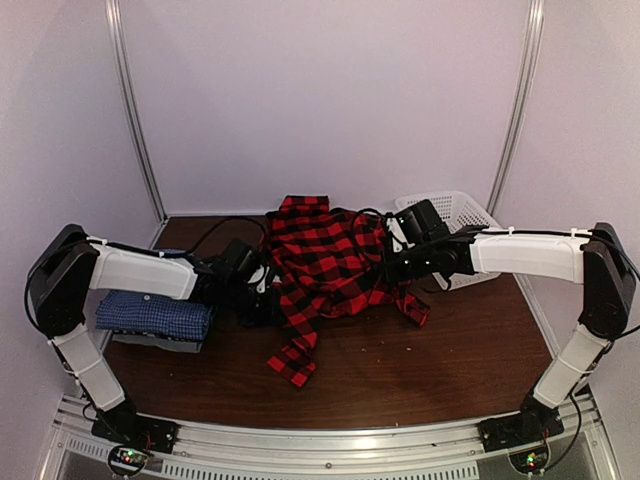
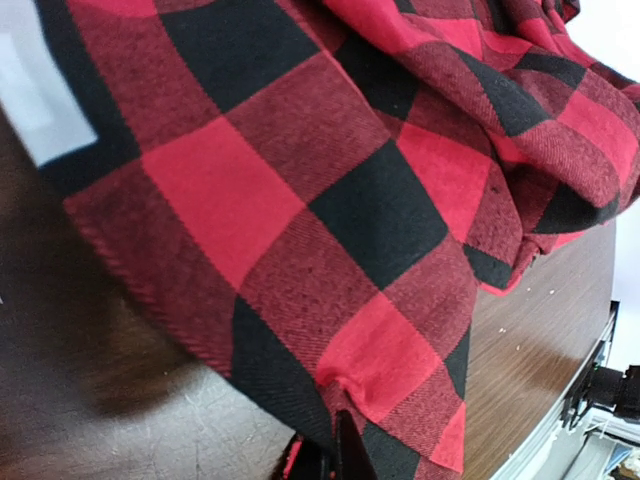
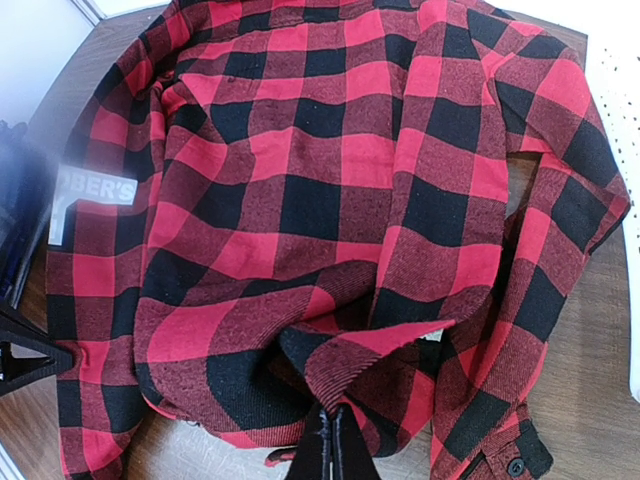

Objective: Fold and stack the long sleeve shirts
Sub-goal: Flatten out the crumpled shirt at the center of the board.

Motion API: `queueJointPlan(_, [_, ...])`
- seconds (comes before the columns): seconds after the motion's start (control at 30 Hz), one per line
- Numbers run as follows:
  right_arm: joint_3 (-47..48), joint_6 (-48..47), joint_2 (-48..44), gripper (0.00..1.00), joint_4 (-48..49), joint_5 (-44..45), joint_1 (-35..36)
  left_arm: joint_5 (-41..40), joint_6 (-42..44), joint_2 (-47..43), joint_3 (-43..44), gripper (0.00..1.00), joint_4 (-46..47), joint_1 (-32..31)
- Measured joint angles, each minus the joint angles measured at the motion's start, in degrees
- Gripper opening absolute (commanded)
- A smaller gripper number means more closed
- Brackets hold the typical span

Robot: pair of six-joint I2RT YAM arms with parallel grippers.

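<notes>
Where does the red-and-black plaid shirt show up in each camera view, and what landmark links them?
Top external: plaid shirt heaped at centre frame.
Left wrist: shirt fills most of the frame, table at lower right.
Right wrist: shirt fills nearly the whole frame.
Shared landmark: the brown table.

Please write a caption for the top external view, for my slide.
The left tool and right tool pinch opposite sides of the red plaid shirt; a folded blue shirt lies at left.

Plaid shirt (image 1: 325, 262) and basket (image 1: 462, 210) crowd the back; table (image 1: 430, 365) front open.
</notes>
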Motion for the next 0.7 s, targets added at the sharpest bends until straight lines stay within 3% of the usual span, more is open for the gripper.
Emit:
queueJointPlan(0.2, [0.0,-0.6,0.0,0.00,-0.7,0.4,0.0,-3.5,0.8,-1.3,3.3,0.00,-4.7,-0.2])
queueJointPlan(0.37, [0.0,-1.5,0.0,0.00,-1.5,1.9,0.0,-7.4,4.0,-7.5,11.3,0.00,-11.6,2.7])
queueJointPlan(0.53, [0.4,-2.8,0.0,0.00,-3.1,2.8,-0.9,-9.1,9.7,-11.0,22.8,0.00,-15.9,14.2])
queueJointPlan(0.7, [3.9,-4.3,1.7,0.00,-4.2,3.9,-4.0,-9.0,15.1,-6.7,34.2,0.00,-18.8,27.0])
